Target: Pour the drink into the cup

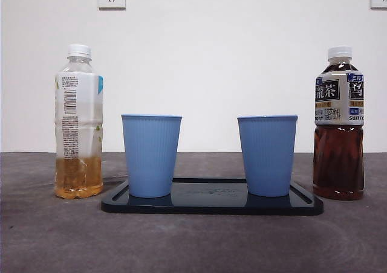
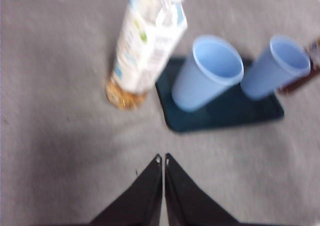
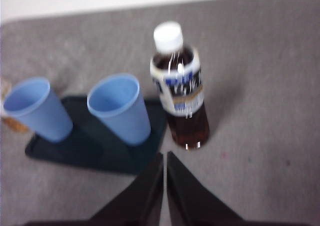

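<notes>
Drink in question: two candidates, both standing upright on the grey table (image 1: 36, 237). Clear plastic bottle with a white cap and pale amber liquid (image 1: 78, 125) is sitting low-filled, just beside one short end of the flat black tray (image 1: 211, 208). Dark brown tea bottle with a white cap and a blue-and-white label (image 1: 338, 128) is sitting just beside the opposite end, much fuller. Both caps are still on.

Two ribbed light-blue plastic cups (image 1: 151, 155) (image 1: 267, 155) are standing upright on the tray, apart from each other, mouths open; as far as the wrist views show, they look empty.

Left gripper (image 2: 163, 158) is hanging above bare table short of the amber bottle, jaws pressed together, holding nothing. Right gripper (image 3: 164, 156) is hovering likewise short of the tea bottle, jaws meeting, empty.

Risks, as judged from here:
- Jaws are closed; approaching a bottle without opening would be knocking it over rather than gripping it.
- Caps are looking sealed; tilting without unscrewing would be pouring nothing.
- Cups are light and likely to be tipping if a bottle neck or arm is brushing a rim.
- Tea bottle is heavy and smooth; a high or loose grip may be slipping during the tilt, spilling past the cup.
</notes>
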